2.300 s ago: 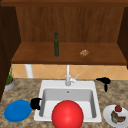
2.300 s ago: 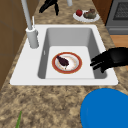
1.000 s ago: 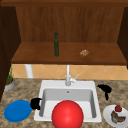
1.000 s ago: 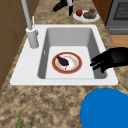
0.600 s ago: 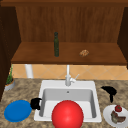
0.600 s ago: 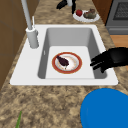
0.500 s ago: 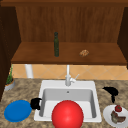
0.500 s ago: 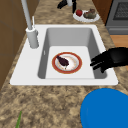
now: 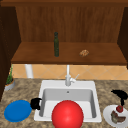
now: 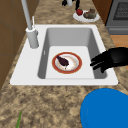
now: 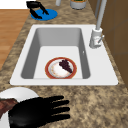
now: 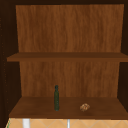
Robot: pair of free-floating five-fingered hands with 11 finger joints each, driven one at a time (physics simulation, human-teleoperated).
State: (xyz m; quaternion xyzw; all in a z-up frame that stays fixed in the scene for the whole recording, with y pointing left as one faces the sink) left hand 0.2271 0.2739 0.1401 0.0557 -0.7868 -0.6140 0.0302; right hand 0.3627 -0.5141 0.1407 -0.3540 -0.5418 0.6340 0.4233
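The right hand (image 9: 119, 95) was held at the frame's right, fingers spread and drooping over the white plate (image 9: 108, 115). The left hand (image 9: 35, 103), fingers loosely straight, was kept at the sink's (image 9: 67, 86) lower-left rim.

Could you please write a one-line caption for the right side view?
Right hand spread open over a white plate beside the sink.

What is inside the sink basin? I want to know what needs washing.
In the sink lies one red-rimmed plate with a dark scrap of food on it. From the front, a red ball covers the basin floor, so the plate is hidden there.
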